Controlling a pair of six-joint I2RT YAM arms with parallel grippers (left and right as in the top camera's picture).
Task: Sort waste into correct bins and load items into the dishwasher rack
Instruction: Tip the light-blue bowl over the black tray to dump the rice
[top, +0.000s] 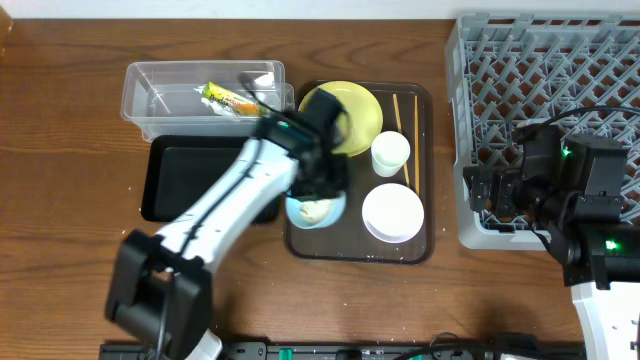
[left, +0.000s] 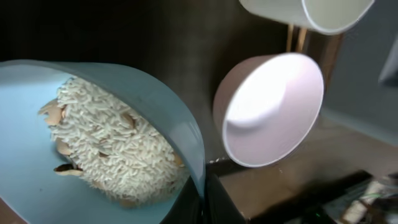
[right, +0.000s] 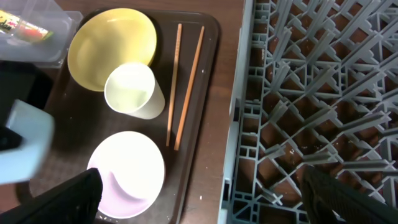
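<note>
Carry rice (left: 118, 149) level in light blue bowl (left: 28, 186), left gripper (top: 320, 192) clamped on rim; tip over black tray (top: 185, 180) toward left edge; right gripper (right: 204, 198) spread

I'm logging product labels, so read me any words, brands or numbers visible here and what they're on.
None can be read.
The snack wrapper in the clear tub carries print, but it is too small and blurred to make out.
Nothing else shows lettering.

The light blue bowl (left: 31, 87) looks smooth, glossy; rack (right: 247, 74) matt grey plastic; chopsticks (right: 175, 87) bare wood.
</note>
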